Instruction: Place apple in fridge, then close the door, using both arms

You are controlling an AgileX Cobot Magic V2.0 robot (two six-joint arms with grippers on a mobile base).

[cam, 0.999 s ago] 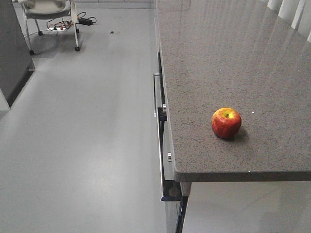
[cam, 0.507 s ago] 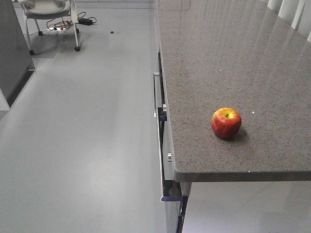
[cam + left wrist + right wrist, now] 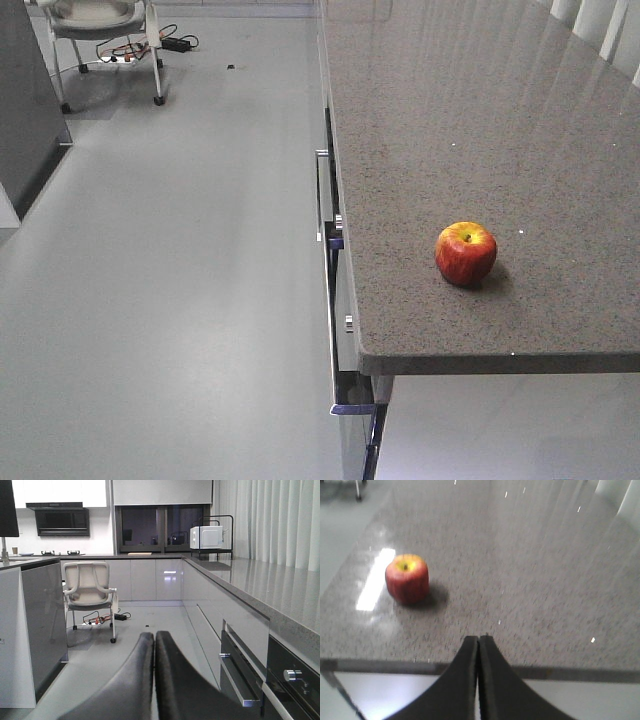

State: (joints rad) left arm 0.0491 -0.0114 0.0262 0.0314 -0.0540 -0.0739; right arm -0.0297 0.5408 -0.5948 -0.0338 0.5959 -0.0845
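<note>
The red apple (image 3: 466, 253) with a yellow top stands upright on the speckled grey counter (image 3: 450, 120), near its front edge. In the right wrist view the apple (image 3: 407, 578) lies ahead and to the left of my right gripper (image 3: 478, 639). That gripper is shut and empty, and is held up short of the counter's front edge (image 3: 520, 555). My left gripper (image 3: 154, 636) is shut and empty, and points along the floor aisle beside the counter's drawer fronts. Neither arm shows in the front view. I cannot pick out the fridge or its door.
A dark grey cabinet side (image 3: 25, 110) stands at the left of the aisle and also shows in the left wrist view (image 3: 45, 625). A white chair (image 3: 89, 587) and floor cables (image 3: 150, 45) are at the far end. Drawer handles (image 3: 322, 195) stick out from the counter front.
</note>
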